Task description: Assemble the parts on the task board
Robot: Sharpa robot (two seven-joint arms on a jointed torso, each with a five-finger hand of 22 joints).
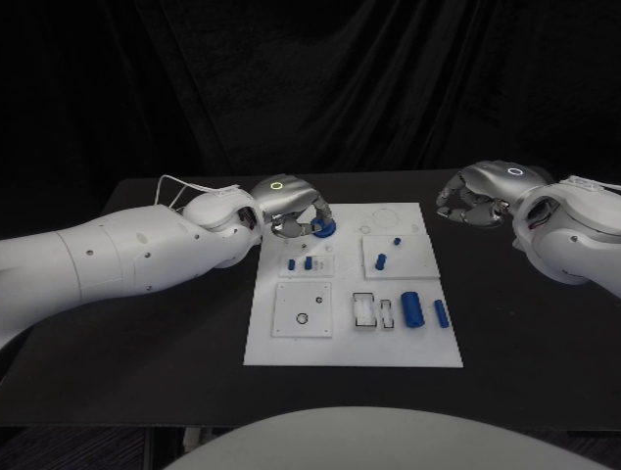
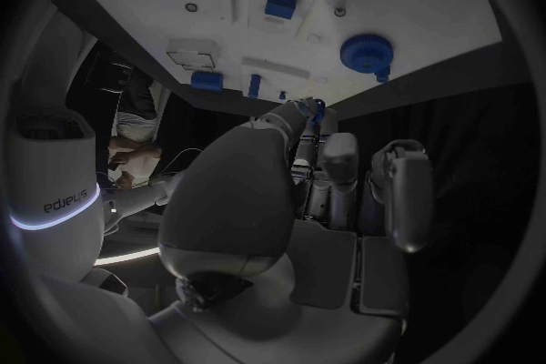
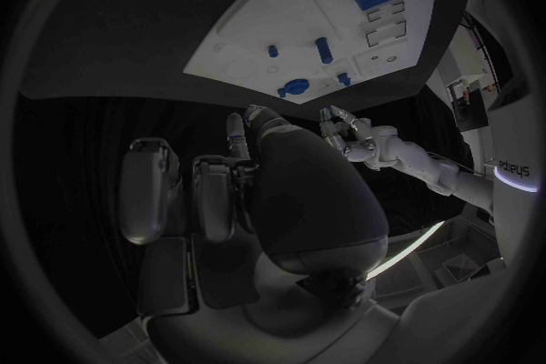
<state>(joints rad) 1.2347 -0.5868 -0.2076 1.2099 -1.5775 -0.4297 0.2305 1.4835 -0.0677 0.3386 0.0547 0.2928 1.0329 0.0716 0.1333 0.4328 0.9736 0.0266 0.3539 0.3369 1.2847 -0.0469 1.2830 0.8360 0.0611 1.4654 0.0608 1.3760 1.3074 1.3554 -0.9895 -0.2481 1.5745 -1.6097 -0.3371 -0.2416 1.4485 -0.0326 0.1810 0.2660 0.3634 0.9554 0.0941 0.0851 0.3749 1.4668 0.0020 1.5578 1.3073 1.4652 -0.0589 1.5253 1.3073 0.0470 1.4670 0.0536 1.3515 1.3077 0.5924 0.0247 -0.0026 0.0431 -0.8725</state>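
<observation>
The white task board (image 1: 353, 338) lies mid-table. A round blue part (image 1: 322, 228) sits at its far left corner, also seen on the board (image 2: 227, 27) as a round blue part (image 2: 364, 52). My left hand (image 1: 291, 213) hovers right beside it with fingers arched and apart, holding nothing; from the right wrist this left hand (image 3: 355, 135) stands just off the round part (image 3: 294, 89). Small blue pegs (image 1: 301, 262) and a taller peg (image 1: 381, 260) stand mid-board. Two blue cylinders (image 1: 412, 309) lie near the right edge. My right hand (image 1: 472, 206) hangs empty beyond the board's far right corner, fingers loosely bent.
Rectangular recesses (image 1: 371, 309) and a square plate with a ring (image 1: 303, 311) sit on the near half of the board. Black table (image 1: 141, 333) surrounds the board on all sides, and my left forearm (image 1: 127, 255) crosses its left part.
</observation>
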